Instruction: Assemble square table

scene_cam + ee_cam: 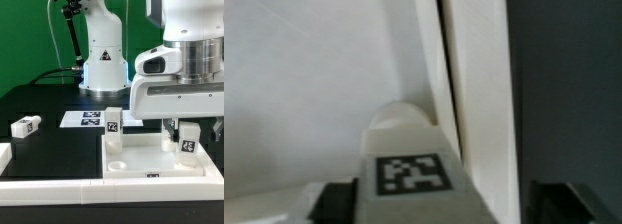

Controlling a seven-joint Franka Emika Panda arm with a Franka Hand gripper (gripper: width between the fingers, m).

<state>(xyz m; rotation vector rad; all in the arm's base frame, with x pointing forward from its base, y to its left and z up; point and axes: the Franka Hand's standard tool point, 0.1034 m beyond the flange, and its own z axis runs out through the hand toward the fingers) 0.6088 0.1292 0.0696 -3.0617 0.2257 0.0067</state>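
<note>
The square table top [140, 160] is a white tray with a raised rim, lying at the front. One white tagged leg [112, 120] stands upright at its far corner toward the exterior view's left. My gripper [193, 130] hangs over the corner toward the exterior view's right, with a second tagged leg [186, 143] upright between its jaws. In the wrist view this leg [411, 165] stands beside the top's rim [473, 90]. One dark finger [335, 203] lies against the leg. The other finger [571, 203] stands apart from it, with a strip of rim showing between. The jaws are open around the leg.
A third loose leg [25, 126] lies on the black table at the exterior view's left. The marker board [85, 119] lies behind the top. A long low white border wall [50, 190] runs along the front edge. The arm's white base [103, 60] stands at the back.
</note>
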